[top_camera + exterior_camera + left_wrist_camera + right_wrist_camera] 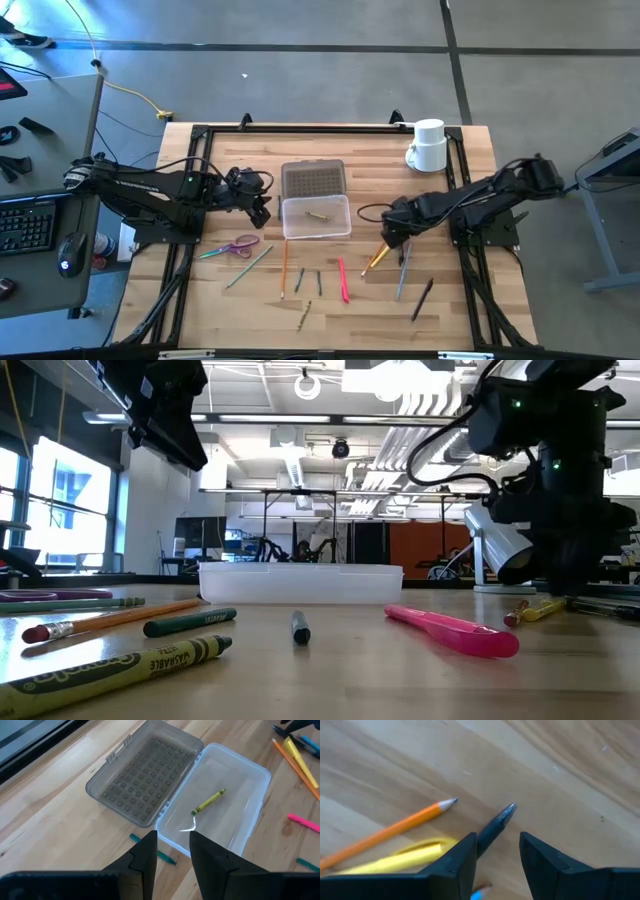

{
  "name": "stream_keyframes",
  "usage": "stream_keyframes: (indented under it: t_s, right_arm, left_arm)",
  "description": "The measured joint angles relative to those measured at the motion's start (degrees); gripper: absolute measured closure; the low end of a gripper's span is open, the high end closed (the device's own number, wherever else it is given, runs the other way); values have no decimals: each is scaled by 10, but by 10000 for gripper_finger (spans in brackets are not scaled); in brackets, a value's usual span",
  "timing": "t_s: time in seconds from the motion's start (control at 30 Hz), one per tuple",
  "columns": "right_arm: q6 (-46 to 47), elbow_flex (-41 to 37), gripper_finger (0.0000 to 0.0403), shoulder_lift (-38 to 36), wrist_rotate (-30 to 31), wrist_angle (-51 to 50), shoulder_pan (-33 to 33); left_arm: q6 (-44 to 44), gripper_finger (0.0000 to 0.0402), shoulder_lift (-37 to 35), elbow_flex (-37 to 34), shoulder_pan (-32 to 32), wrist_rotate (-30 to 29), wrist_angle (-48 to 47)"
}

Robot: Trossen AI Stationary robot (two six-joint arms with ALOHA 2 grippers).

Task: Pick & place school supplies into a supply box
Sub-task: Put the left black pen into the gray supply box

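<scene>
Watching from the high view: table (pixel 470 330) carries the supply box (pixel 316 217) near centre, lid hinged flat toward 12 o'clock, one yellow-green crayon (pixel 208 802) already inside. Remaining supplies lie loose toward 6 o'clock of the box; purple scissors (pixel 238 246) at about 8 o'clock.

Left gripper (pixel 262 203) hovers just at 9 o'clock of the box, fingers apart, nothing held. Right gripper (pixel 496 851) is low over the cluster at 4 o'clock of the box, fingers spread and straddling a dark pen (pixel 495 826); an orange pencil (pixel 395 831) and a yellow marker (pixel 402 858) lie just beside it.

Risks, as I judge them:
- Closing here may catch the yellow marker too, or nudge the orange pencil, since all three lie crowded.
- A thin round pen could roll or pivot out of the pads if it is pinched off-centre.
- On transfer, the two arms could converge at the box, where the left gripper already sits close.
</scene>
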Motion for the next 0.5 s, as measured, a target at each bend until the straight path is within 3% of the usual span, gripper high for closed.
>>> stream_keyframes:
  t_s: [0.5]
  right_arm:
    - [43, 6, 272, 74, 1, 27, -2]
  left_arm:
    - [0, 252, 0, 0, 0, 0, -2]
